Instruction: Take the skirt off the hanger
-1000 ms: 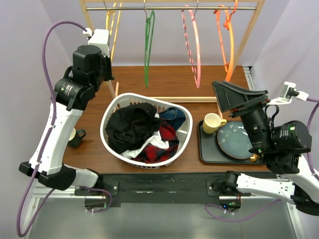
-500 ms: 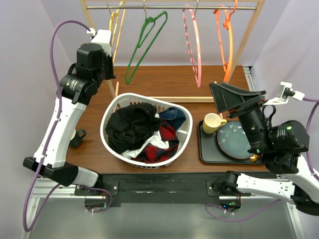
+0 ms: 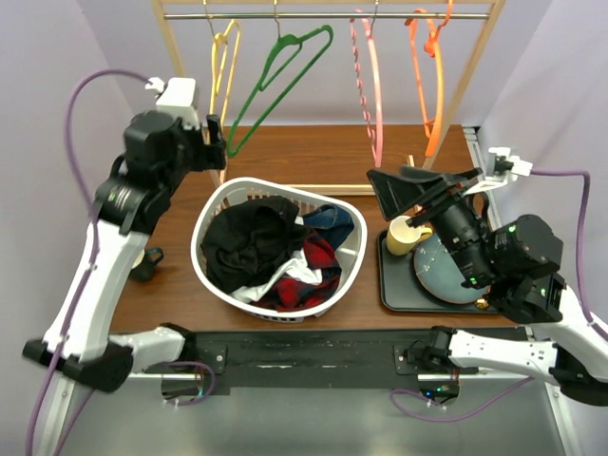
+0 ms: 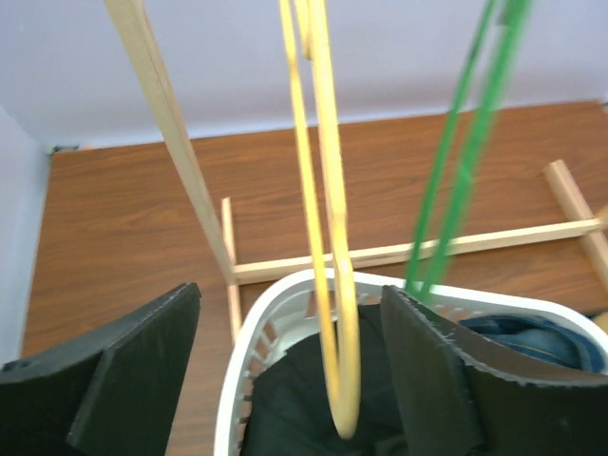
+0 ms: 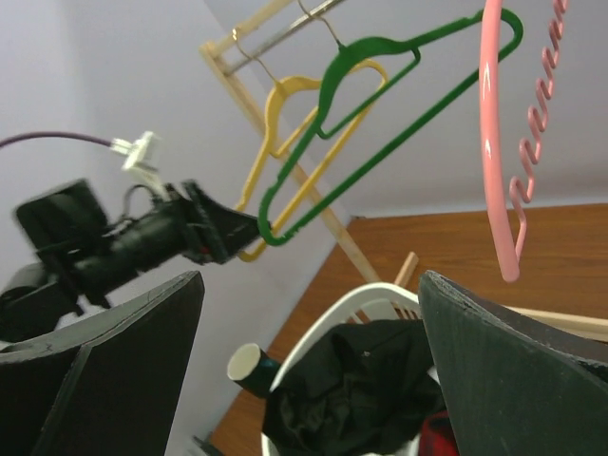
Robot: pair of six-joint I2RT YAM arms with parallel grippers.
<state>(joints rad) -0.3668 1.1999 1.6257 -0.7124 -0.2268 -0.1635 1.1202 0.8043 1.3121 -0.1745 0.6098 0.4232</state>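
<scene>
No skirt hung on any hanger. The green hanger [image 3: 255, 112] was bare and swung up at a steep tilt from the rail [image 3: 323, 15], and the yellow hanger [image 3: 223, 57], pink hanger [image 3: 372, 85] and orange hanger [image 3: 437, 85] beside it were bare too. The skirt was most likely among the heap of clothes in the white basket [image 3: 198, 242] on the counter [image 3: 323, 152] below the rail. A black garment [image 3: 252, 242] lay on top of blue, red and white pieces, but which piece was the skirt could not be told.

The left tool [image 3: 214, 141] stood just beside the low end of the green hanger with its jaws spread wide and nothing between them. In its wrist view the yellow hanger hung in line with the gap, and whether it touched either finger could not be told. The right tool [image 3: 423, 185] hovered over the yellow cup [image 3: 404, 236] and the tray [image 3: 389, 285], also spread wide and empty, close to the low end of the pink hanger.

Judged from this, the removal looked done: the hanger was stripped and neither tool gripped cloth. What seemed left was for the arms to draw clear.
</scene>
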